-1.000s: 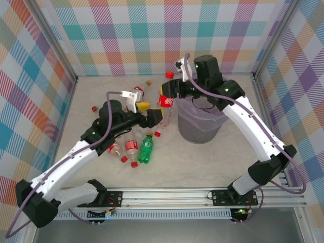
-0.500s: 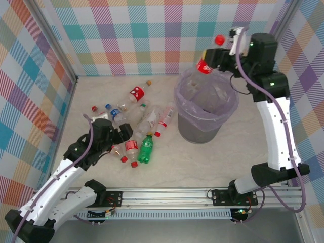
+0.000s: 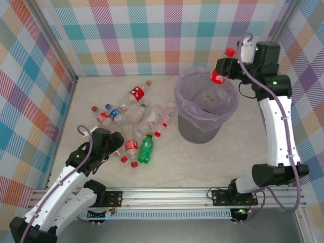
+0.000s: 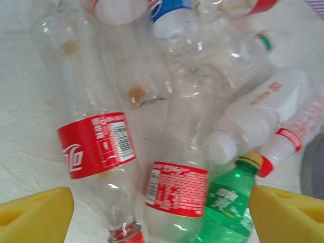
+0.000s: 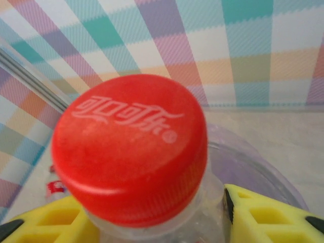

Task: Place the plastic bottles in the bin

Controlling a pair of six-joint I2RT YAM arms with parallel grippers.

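Overhead, right pincer (image 3: pixel 225 65) clamps bottle (image 3: pixel 218 77) over bin (image 3: pixel 195 130) — cap (image 5: pixel 129 147) lettering (wrist) legible.

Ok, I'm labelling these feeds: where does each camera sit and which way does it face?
Top external: above and behind the arm bases, looking down on table, bin, left gripper and right gripper.
Left wrist: on the left arm, facing down at lying bottles; its yellow fingers at the bottom corners.
Right wrist: facing the checked wall past the held bottle and its red cap; yellow fingers below.
Shared: the green bottle, top and left wrist.
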